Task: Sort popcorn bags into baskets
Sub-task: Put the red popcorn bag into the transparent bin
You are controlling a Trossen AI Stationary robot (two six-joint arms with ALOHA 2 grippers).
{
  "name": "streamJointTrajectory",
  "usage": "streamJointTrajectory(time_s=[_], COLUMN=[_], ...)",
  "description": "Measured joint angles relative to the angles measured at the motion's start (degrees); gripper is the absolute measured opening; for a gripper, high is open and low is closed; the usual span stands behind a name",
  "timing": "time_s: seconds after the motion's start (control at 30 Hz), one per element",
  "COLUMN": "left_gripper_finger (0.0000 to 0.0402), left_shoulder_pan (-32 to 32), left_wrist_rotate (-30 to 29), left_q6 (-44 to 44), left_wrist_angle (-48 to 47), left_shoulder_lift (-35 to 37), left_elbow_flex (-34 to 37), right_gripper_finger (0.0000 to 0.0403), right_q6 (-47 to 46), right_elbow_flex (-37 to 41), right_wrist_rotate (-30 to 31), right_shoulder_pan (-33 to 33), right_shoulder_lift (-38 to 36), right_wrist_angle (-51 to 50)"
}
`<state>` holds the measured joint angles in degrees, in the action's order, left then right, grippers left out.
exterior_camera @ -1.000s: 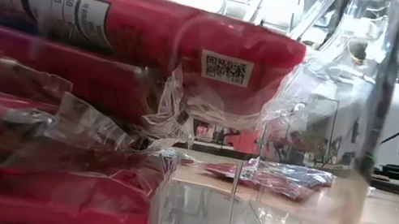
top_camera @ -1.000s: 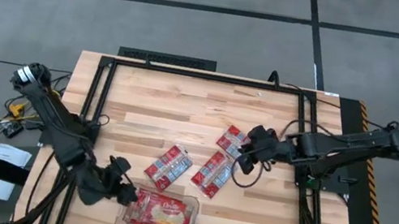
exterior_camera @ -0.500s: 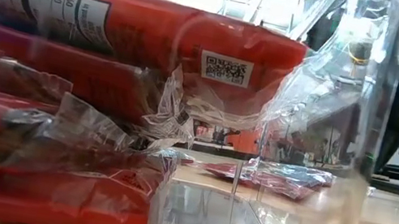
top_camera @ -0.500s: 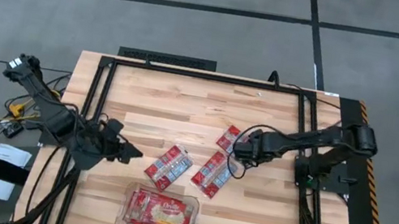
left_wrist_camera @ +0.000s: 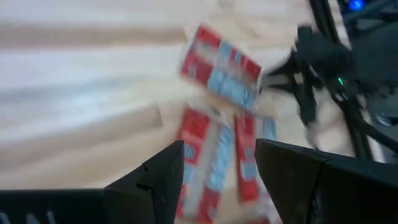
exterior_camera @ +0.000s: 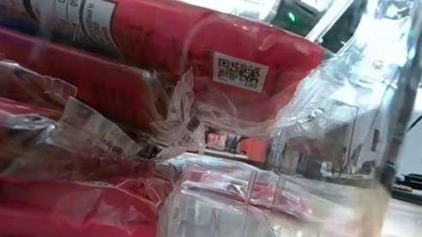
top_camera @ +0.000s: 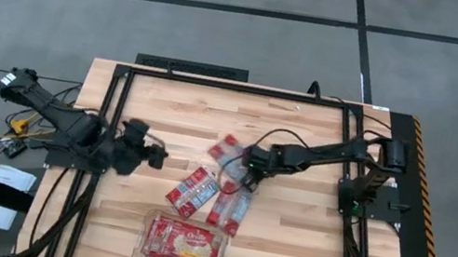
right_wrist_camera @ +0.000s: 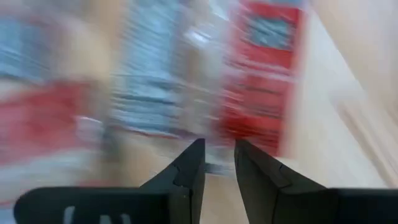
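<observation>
- Jaws of the left gripper (left_wrist_camera: 214, 165) stand apart with nothing between them, hovering over the desk's (top_camera: 284, 242) left side and aimed toward the loose packets.
- Jaws of the right gripper (top_camera: 248, 162) are narrowly parted in the right wrist view; whether they pinch a packet I cannot tell. This gripper sits near the desk's middle, among the loose packets.
- Three popcorn bags (top_camera: 192, 190) lie loose near the middle of the desk: two side by side, and a third (top_camera: 226, 150) just beyond them toward the far edge, tilted.
- Each is a flat red rectangle; these show pale blue-grey panels.
- The basket (top_camera: 144, 244), a shallow clear tub, sits at the near edge, already stacked with red packets (top_camera: 186, 243), the top one showing a yellow popcorn picture.
- Risks, as I judge them: both arms converge on the same cluster and could collide; slick, flat wrappers may slip or be shoved aside; the full tub may let a new packet slide off.
</observation>
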<state>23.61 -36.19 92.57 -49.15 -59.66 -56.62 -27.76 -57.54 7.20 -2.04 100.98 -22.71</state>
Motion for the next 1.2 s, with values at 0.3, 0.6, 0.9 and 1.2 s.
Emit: streamJointTrajectory(time_s=[0.3, 0.6, 0.9, 1.2], left_gripper_finger=[0.0185, 0.0185, 0.0185, 0.0185], left_shoulder_pan=[-18.66, -32.89, -38.36, -40.0], left_wrist_rotate=[10.96, 24.38, 28.64, 32.93], left_q6=[-17.56, -25.76, -22.78, -22.26], left_wrist_angle=[4.52, 30.25, 43.7, 54.49], left_shoulder_lift=[0.0, -1.13, -7.31, -15.41], left_elbow_flex=[3.33, 17.19, 26.6, 27.28], right_gripper_finger=[0.0113, 0.0093, 0.0072, 0.0065], right_q6=[6.71, 8.42, 8.31, 9.61], right_elbow_flex=[-8.3, -5.02, 2.0, 2.55], right_wrist_rotate=[0.19, 0.54, 0.38, -0.94], right_shoulder_pan=[0.84, -0.49, -4.03, -4.31], right_shoulder_lift=[-1.49, 0.72, 1.64, -2.91], right_wrist_angle=[0.11, -0.57, 6.19, 8.97])
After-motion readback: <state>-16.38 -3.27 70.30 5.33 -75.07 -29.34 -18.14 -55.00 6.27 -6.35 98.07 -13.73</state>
